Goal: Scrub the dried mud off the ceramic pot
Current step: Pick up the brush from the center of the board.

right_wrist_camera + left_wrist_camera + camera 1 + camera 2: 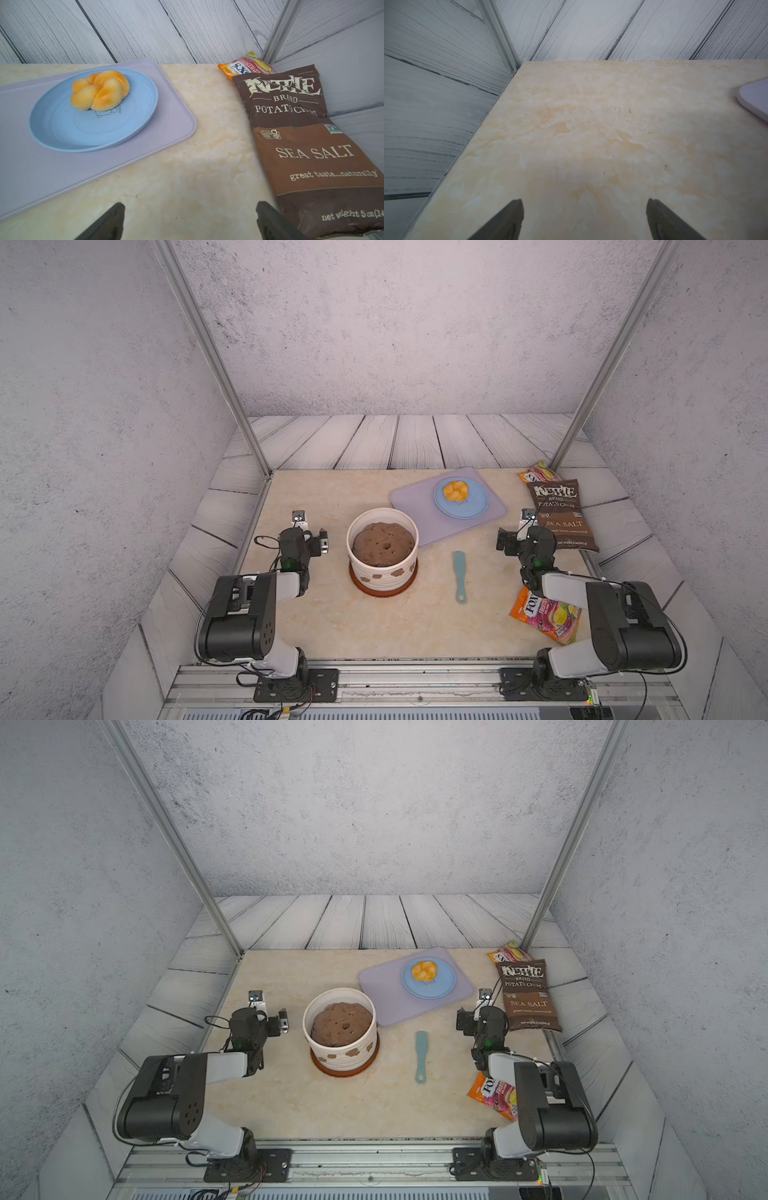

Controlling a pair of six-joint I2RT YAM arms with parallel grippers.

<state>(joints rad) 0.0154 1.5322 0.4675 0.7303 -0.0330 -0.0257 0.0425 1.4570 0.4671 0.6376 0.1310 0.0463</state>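
The cream ribbed ceramic pot (388,583) (343,1063) stands on a reddish-brown saucer (382,593) at the middle of the table. A brown soil mound (383,543) fills it. Flower-shaped patches of dried mud (398,571) (352,1052) stick to its near wall. A teal long-handled tool (459,576) (421,1056) lies flat to the pot's right. My left gripper (301,531) (584,200) hangs left of the pot, open and empty over bare table. Beside the chip bag, right of the tool, my right gripper (521,531) (190,204) is also open and empty.
A lilac tray (415,497) (166,149) behind the pot carries a blue plate (473,512) with a bread roll (456,490). A brown chip bag (561,514) (311,145) lies at the right edge. One orange snack bag (548,614) lies under the right arm, another (538,475) at the back corner.
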